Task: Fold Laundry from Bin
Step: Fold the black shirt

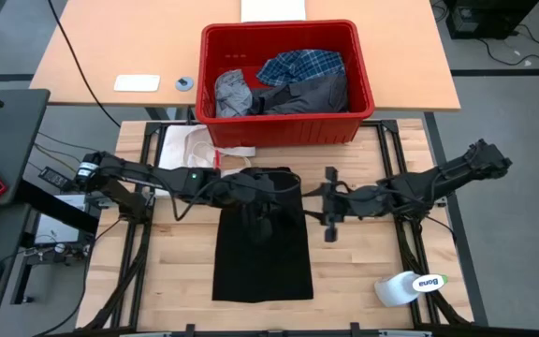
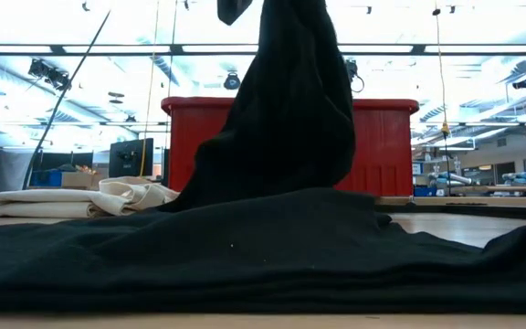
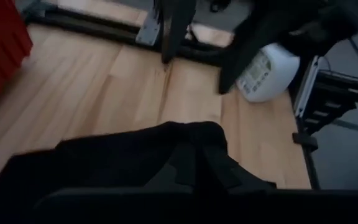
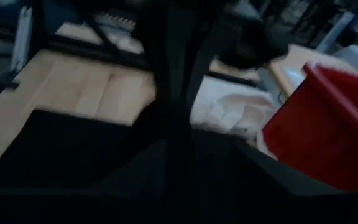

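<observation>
Black garment (image 1: 262, 253) lay flat on table (image 1: 363, 271) in front of red bin (image 1: 286, 124); far edge lifted, per low view. Left gripper (image 1: 262, 190) clamped tight on raised edge over garment's bin-side end. Right gripper (image 1: 330, 218) beside garment's right edge, fingers apart, held nothing visible. More laundry (image 1: 284, 82) was in bin. Judgement: fold wanted matching right-hand grip on same edge, then even carry toward near hem, no drag or bunching.
</observation>
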`<act>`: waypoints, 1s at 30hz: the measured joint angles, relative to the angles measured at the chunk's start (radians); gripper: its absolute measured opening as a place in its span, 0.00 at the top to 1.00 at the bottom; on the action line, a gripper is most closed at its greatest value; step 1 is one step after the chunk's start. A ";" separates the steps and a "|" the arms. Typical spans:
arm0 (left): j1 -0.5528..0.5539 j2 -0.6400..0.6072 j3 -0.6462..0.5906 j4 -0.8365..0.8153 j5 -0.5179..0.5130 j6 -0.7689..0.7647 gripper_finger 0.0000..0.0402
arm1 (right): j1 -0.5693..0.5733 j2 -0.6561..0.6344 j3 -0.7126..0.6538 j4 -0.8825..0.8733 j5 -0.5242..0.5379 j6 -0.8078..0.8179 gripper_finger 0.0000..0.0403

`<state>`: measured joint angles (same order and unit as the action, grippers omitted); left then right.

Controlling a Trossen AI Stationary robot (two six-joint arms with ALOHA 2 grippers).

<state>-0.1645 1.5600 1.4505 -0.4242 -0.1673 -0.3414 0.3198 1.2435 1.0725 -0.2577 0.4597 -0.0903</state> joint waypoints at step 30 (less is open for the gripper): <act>0.004 -0.074 0.002 0.022 -0.074 -0.177 0.98 | -0.041 0.183 0.032 -0.102 0.131 0.325 0.68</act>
<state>-0.1608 1.4860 1.4525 -0.4018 -0.2414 -0.5186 0.2792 1.4264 1.1046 -0.3594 0.5911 0.2342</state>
